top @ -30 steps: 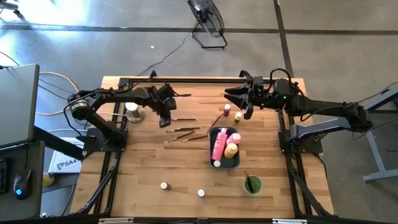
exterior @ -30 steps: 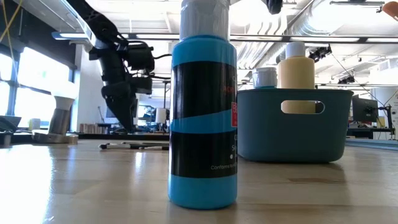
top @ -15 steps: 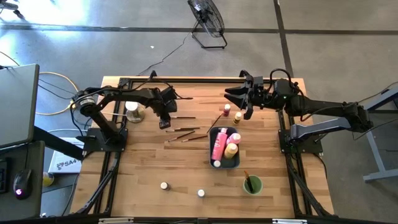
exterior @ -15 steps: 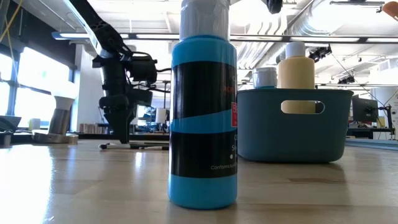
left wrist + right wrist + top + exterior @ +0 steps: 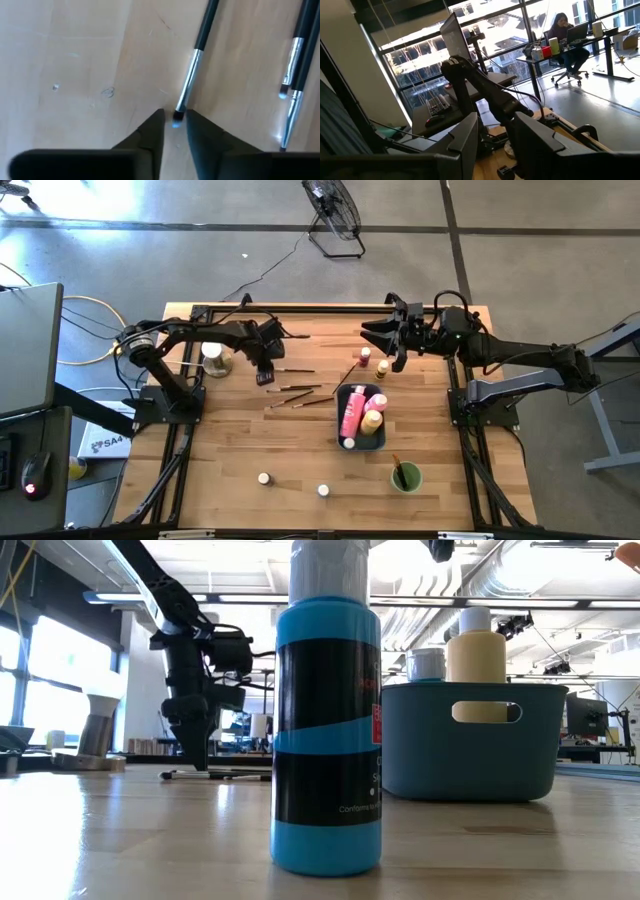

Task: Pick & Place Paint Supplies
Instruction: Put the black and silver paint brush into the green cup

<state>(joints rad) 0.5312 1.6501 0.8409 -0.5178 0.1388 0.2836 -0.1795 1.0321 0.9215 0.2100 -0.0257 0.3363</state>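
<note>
— Left gripper, where is it?
— Down at the table, far left of the blue-grey rectangular tray. Its fingers stand narrowly apart around the bristle tip of a thin dark-handled paintbrush, which lies flat on the wood.
— And the right gripper?
— Raised just behind the tray, half open, holding nothing.

1. We see bare wood across the table's near-left part, where only two tiny jars stand.
2. Loose paintbrushes clutter the middle, beside the tray.
</note>
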